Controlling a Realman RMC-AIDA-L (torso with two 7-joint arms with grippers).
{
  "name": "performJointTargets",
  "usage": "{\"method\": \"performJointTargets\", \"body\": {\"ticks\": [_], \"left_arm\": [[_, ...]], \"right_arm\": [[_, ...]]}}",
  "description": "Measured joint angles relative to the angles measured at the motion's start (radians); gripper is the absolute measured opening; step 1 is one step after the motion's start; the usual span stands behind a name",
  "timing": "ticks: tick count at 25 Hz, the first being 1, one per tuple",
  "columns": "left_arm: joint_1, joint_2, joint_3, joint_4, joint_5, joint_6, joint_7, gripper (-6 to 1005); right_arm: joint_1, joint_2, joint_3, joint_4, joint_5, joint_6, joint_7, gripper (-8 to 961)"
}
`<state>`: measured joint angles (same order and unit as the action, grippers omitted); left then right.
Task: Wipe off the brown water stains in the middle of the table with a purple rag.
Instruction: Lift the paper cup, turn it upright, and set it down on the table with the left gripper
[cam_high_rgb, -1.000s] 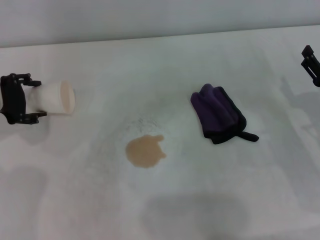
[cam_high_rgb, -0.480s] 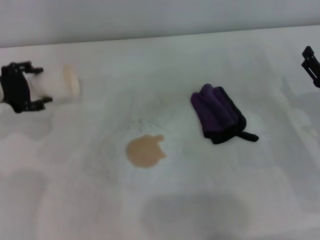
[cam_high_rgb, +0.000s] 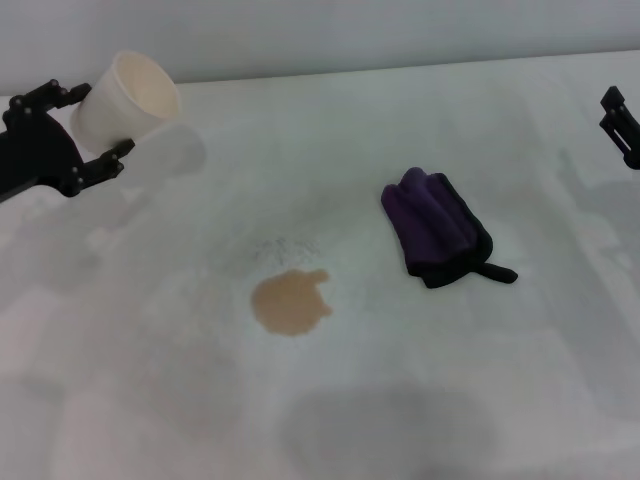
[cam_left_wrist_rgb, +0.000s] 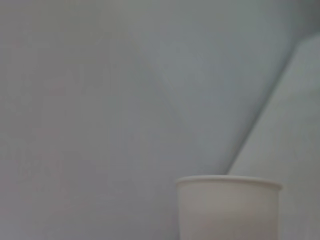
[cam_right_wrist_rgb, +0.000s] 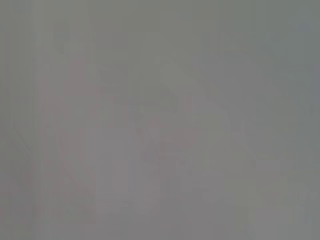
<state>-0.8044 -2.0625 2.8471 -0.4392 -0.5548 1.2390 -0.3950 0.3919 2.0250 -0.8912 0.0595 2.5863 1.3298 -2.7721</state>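
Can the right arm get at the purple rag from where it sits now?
Probably yes. The right gripper hangs at the table's far right edge, and only bare tabletop lies between it and the purple rag. The left gripper holds the white cup far off.

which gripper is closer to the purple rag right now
Right. The right gripper is at the table's right edge, beyond the purple rag; the left gripper, holding a white cup, is far across at left.

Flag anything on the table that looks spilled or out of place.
A tan-brown stain sits mid-table, unwiped. The purple rag lies bunched to its right, untouched. The left gripper holds a white cup tilted at the far left.
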Motion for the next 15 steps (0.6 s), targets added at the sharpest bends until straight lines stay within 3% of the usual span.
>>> {"method": "performJointTargets", "body": {"ticks": [15], "left_arm": [[0.223, -0.015, -0.002, 0.409, -0.384, 0.017, 0.102, 755]], "right_arm": [[0.019, -0.002, 0.008, -0.015, 0.001, -0.001, -0.003, 868]]}}
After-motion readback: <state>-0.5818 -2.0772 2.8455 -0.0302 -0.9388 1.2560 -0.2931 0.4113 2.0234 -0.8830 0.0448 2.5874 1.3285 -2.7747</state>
